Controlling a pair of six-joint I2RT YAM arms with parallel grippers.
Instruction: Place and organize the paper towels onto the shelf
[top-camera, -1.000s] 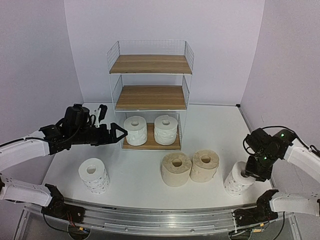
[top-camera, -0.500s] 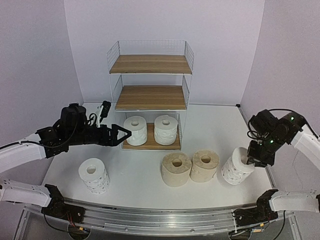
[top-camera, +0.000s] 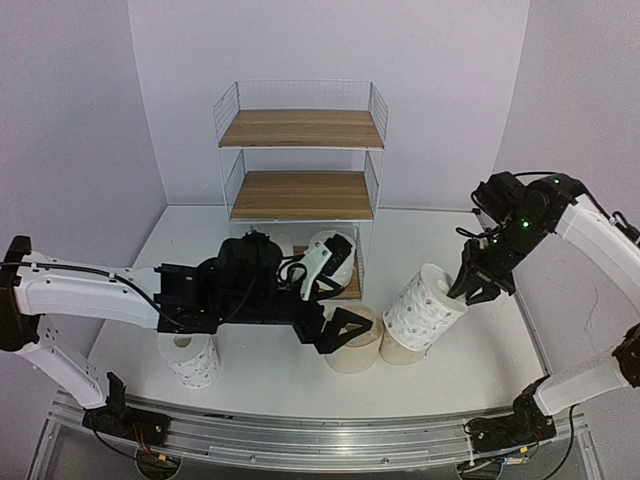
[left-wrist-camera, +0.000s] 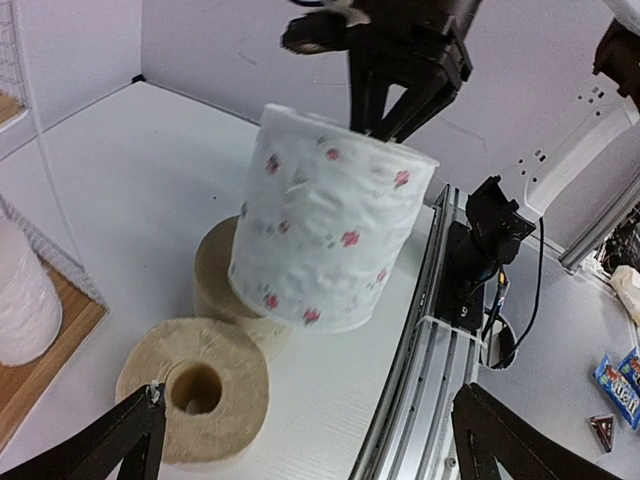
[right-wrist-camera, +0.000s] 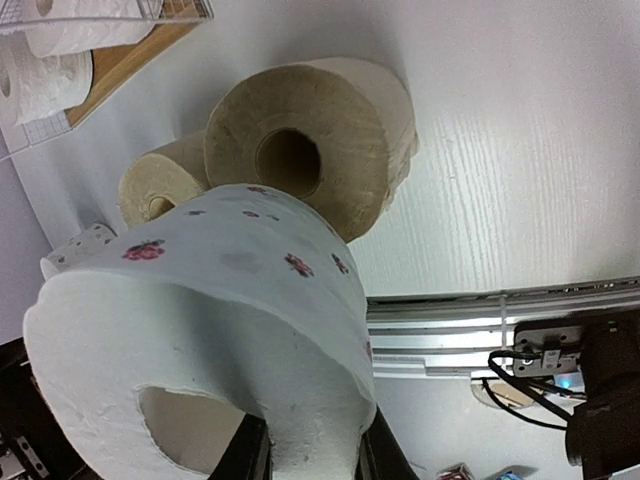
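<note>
Printed roll, tilted and pinched by its core wall in the right fingers, hangs right of the shelf; left fingers gape wide.

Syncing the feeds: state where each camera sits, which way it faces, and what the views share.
Top external: above and behind the arm bases, facing the shelf; both arms show, left gripper open, right gripper holding the printed roll.
Left wrist: looks rightward over the beige rolls at that roll; own fingers frame the bottom corners.
Right wrist: looks down past the gripped roll; own fingers pinch its wall.
Shared: all three show the printed and beige rolls.
</note>
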